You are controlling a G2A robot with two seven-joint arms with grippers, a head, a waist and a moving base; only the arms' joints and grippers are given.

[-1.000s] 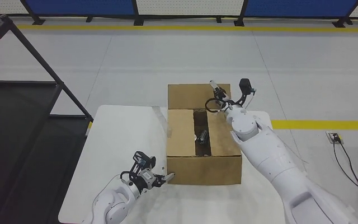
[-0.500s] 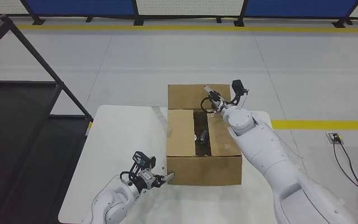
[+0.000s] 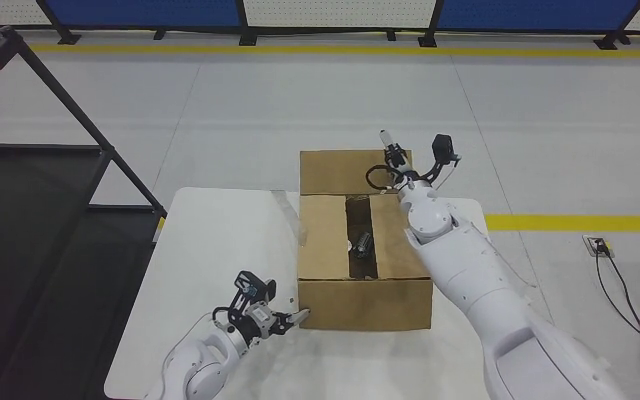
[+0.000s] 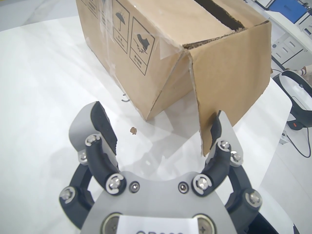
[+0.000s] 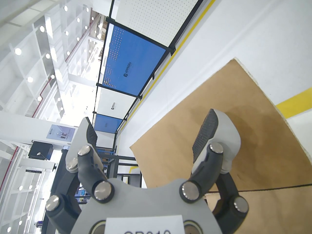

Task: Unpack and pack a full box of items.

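Brown cardboard box (image 3: 322, 235) sits on the white table (image 3: 220, 260), top flaps parted, a dark item (image 3: 360, 242) showing in the gap. Your right gripper (image 5: 148, 116) is spread wide over the far flap (image 3: 355, 170), empty. Left gripper (image 4: 158, 112) is also wide, empty, just beside the near flap (image 4: 231, 74). Probably flap-opening stage: press the far flap fully back w/ steady, even pressure.

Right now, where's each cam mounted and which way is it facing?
Top view: above the arms, looking down on table and box; both arms show.
Left wrist: low over table, facing box's near corner; open left pincer.
Right wrist: over the far flap, aimed toward hall panels; open right pincer.
Shared: the box, in all three.
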